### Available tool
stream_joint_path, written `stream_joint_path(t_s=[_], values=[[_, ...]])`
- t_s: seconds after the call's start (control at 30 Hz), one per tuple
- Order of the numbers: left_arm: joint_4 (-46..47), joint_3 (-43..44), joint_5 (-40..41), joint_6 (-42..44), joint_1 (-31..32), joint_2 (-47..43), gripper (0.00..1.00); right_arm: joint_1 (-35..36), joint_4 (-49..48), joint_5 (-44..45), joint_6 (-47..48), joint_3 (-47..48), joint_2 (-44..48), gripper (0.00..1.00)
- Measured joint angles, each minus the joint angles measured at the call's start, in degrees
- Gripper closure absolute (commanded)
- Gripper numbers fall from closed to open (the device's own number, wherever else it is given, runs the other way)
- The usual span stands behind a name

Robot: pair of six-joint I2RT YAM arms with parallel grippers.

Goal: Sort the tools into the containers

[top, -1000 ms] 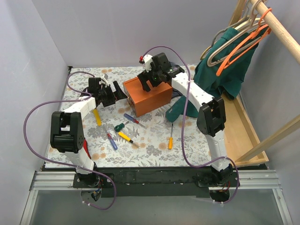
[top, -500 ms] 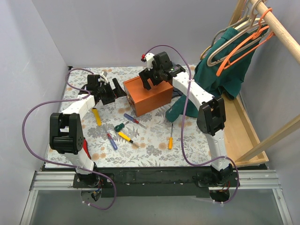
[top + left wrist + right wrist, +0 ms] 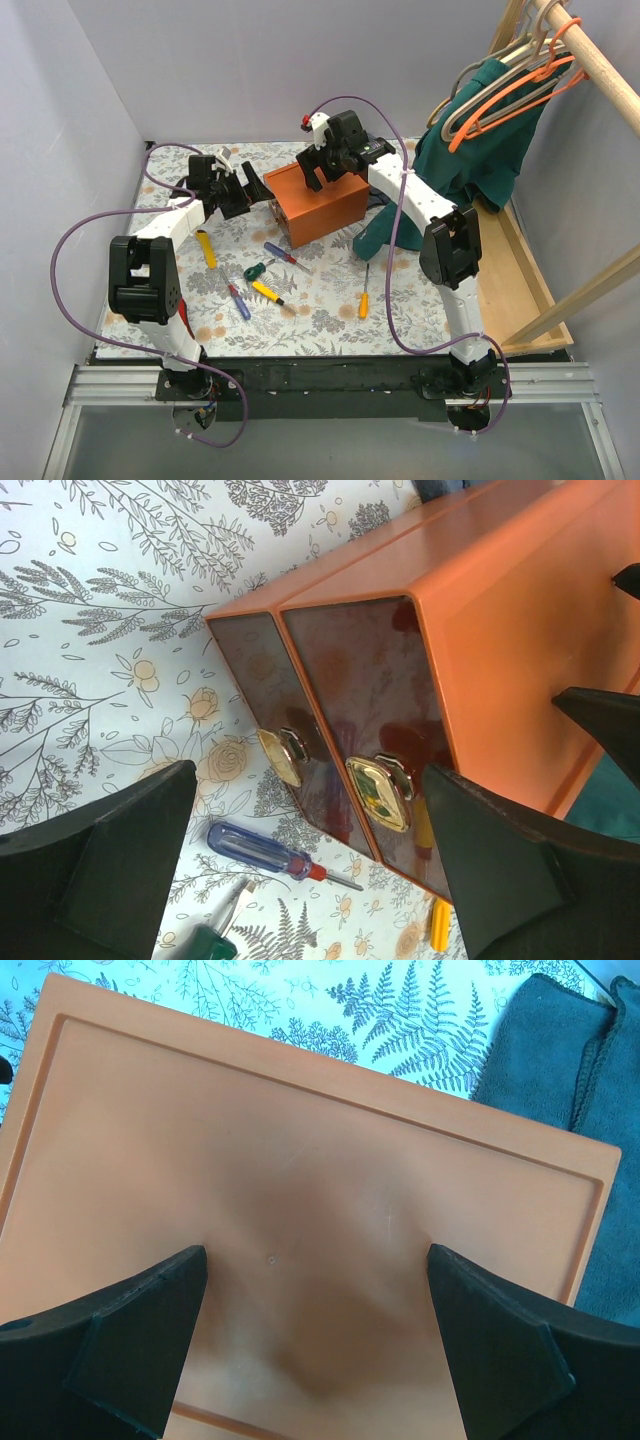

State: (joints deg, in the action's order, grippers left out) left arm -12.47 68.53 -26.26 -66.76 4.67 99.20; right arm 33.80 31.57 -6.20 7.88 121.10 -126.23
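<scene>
The orange box [image 3: 330, 212] stands at the back middle of the flowered table; in the left wrist view its end [image 3: 350, 690] shows two dark drawer fronts with gold handles. My left gripper [image 3: 260, 188] is open, facing those drawers from a short way off, its fingers [image 3: 120, 870] empty. My right gripper [image 3: 322, 172] is open over the box's flat top [image 3: 300, 1160], fingertips at or just above it. On the table lie a yellow screwdriver [image 3: 206, 248], a blue-handled one [image 3: 283, 254] [image 3: 265, 850], a green one [image 3: 256, 270], a red-and-blue one [image 3: 238, 300], another yellow [image 3: 268, 292] and an orange one [image 3: 364, 298].
A teal garment [image 3: 480, 140] hangs from hangers on a wooden rail [image 3: 595, 55] at the right, drooping onto the table to the right of the box [image 3: 590, 1110]. A long wooden tray [image 3: 525, 270] lines the right edge. Walls close the left and back.
My left gripper has moved up and to the right, closer to the drawer end of the orange box. The right arm and the tools have stayed put.
</scene>
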Motion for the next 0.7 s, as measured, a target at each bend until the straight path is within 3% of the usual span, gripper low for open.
stream_joint_path(t_s=[0.4, 0.7], values=[[-3.1, 0.0, 4.9, 2.1, 0.5, -0.3, 0.03, 0.0, -1.6, 0.2, -0.2, 0.0, -0.5, 0.01], [-11.6, -0.5, 10.4, 8.7, -2.4, -5.2, 0.03, -0.2, -1.8, 0.2, -0.2, 0.0, -0.6, 0.01]])
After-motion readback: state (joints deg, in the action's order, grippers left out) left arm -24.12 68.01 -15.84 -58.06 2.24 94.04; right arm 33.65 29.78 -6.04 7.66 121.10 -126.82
